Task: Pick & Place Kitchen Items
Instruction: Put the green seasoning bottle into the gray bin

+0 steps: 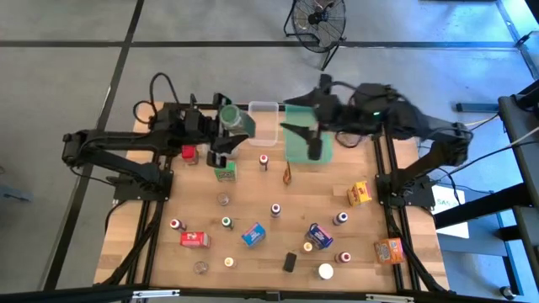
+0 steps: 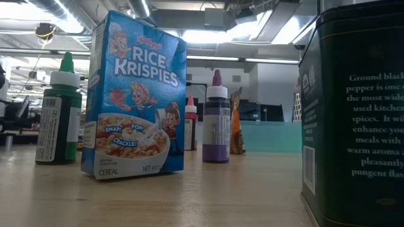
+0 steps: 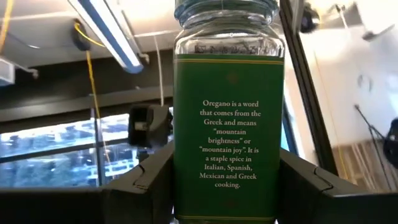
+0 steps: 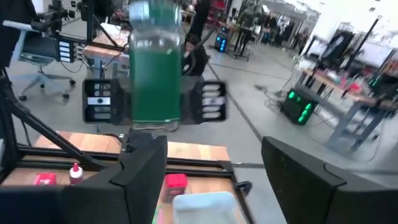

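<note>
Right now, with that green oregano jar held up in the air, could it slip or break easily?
Probably rigid: the oregano jar looks like clear glass, so a drop might crack it. Its smooth label may be slippery, though the left hand clamps both sides. Likely light for its size.

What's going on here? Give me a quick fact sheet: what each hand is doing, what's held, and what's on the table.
left hand: shut on the oregano jar, lifted above the table's far edge
held item: glass jar, green label, upright between the fingers
right hand: open, empty, over the green tray, facing the jar
nearby bin: clear bin beside the tray
table: wooden, strewn with small bottles, jars and food boxes
foreground: Rice Krispies box, purple bottle, pepper tin
</note>
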`<state>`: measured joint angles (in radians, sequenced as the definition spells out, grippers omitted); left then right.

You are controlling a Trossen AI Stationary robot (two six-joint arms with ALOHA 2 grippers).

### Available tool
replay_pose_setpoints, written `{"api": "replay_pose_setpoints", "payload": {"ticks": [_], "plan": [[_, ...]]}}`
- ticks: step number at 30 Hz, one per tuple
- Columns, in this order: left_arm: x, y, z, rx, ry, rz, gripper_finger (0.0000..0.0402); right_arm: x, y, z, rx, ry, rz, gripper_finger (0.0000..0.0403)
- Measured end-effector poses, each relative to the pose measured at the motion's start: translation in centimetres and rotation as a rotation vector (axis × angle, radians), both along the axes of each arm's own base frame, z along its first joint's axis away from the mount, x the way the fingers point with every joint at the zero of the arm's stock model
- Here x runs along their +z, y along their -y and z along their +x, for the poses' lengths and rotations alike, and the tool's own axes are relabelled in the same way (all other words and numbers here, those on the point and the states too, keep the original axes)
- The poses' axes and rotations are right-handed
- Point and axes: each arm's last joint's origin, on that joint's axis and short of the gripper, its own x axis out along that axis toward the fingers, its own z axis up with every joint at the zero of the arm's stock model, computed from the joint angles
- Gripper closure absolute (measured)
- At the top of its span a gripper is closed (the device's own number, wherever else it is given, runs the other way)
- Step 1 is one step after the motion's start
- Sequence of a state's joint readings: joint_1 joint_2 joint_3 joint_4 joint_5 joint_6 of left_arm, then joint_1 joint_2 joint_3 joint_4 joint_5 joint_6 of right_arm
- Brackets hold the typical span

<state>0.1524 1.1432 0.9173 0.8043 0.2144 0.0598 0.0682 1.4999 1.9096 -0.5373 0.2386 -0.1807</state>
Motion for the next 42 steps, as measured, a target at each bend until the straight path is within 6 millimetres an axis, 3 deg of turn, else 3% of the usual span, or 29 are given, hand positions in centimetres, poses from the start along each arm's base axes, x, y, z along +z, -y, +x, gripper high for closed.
{"api": "replay_pose_setpoints", "payload": {"ticks": [4, 11, 20, 36, 42], "plan": [[1.3, -0.7, 0.2, -0.017, -0.083, 0.042, 0.0207, -0.1, -0.7, 1.5, 0.026, 0.058, -0.03, 0.0141], [2.7, -1.5, -0.2, -0.063, -0.108, 0.069, 0.0207, 1.1, -1.5, 1.6, 0.05, 0.184, -0.055, 0.0141], [1.9, -2.1, 0.8, -0.054, -0.145, 0.057, 0.0207, 0.3, -1.8, 3.5, 0.052, 0.201, -0.099, 0.0141], [1.9, -2.0, 0.9, -0.104, -0.147, 0.024, 0.0207, 0.3, -2.1, 3.6, 0.04, 0.207, -0.042, 0.0116], [1.9, -2.0, 0.9, -0.125, -0.149, 0.042, 0.0207, -0.8, -2.1, 5.1, 0.043, 0.182, -0.051, 0.0116]]}}
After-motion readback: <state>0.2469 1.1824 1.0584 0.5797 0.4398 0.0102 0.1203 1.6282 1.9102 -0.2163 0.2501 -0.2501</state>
